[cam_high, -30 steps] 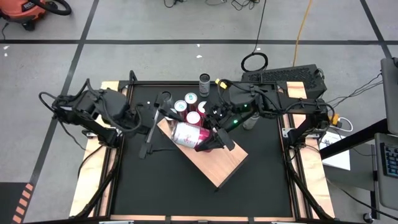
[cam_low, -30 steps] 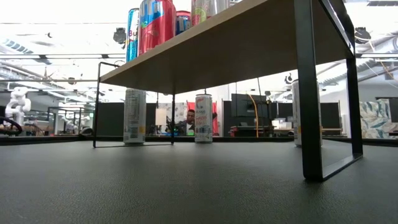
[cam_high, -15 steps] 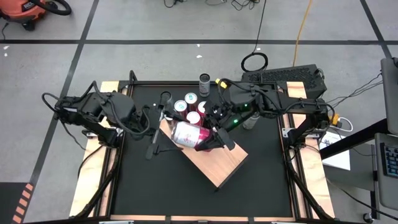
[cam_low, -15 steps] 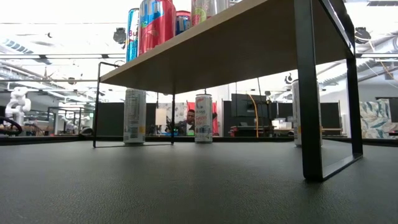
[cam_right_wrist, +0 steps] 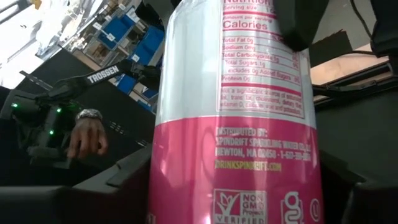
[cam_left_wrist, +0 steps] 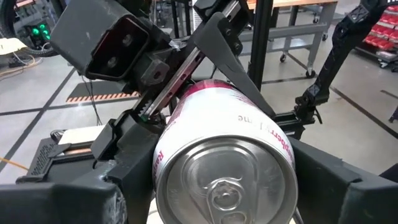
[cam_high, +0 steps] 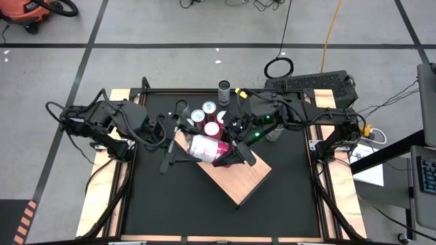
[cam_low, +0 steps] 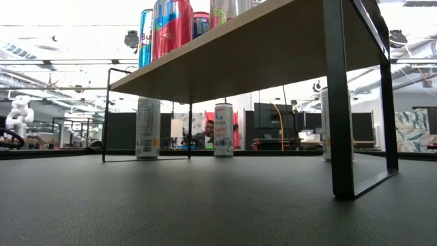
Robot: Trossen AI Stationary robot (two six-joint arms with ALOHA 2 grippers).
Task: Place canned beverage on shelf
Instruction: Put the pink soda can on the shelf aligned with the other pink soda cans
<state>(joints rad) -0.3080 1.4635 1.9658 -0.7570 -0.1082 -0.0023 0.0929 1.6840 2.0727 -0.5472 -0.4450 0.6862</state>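
A pink and white can (cam_high: 206, 148) lies level over the left part of the shelf (cam_high: 246, 180), a pale wooden slab on black legs. My right gripper (cam_high: 229, 155) is shut on the can's pink lower half. My left gripper (cam_high: 185, 144) is shut on its white top end. The lid (cam_left_wrist: 222, 180) faces the left wrist camera. Four more cans (cam_high: 206, 116) stand upright on the shelf's far left end. I cannot tell whether the held can touches the shelf. My left gripper pinches the can's top end (cam_left_wrist: 171, 134) between its two fingers, one on each side of the round wall. It comes level from the table's left, along the can's length. The can lies level between both grippers. My right gripper pinches the can's pink lower half (cam_right_wrist: 186, 186) between its two fingers (cam_right_wrist: 93, 193), one on each side. It comes from the table's right, slanting slightly down. The can lies level, its top end pointing toward the table's left.
A can (cam_high: 224, 88) stands on the table's far edge, and another (cam_high: 274, 133) stands under the right arm. The low view shows cans (cam_low: 147, 128) (cam_low: 223, 130) standing on the table behind the shelf's black legs (cam_low: 339, 102). A person's hand (cam_right_wrist: 87, 134) shows beyond the table.
My left gripper has edged toward the table's right and its fingers have shut onto the can's top end. My right gripper and the can have kept still.
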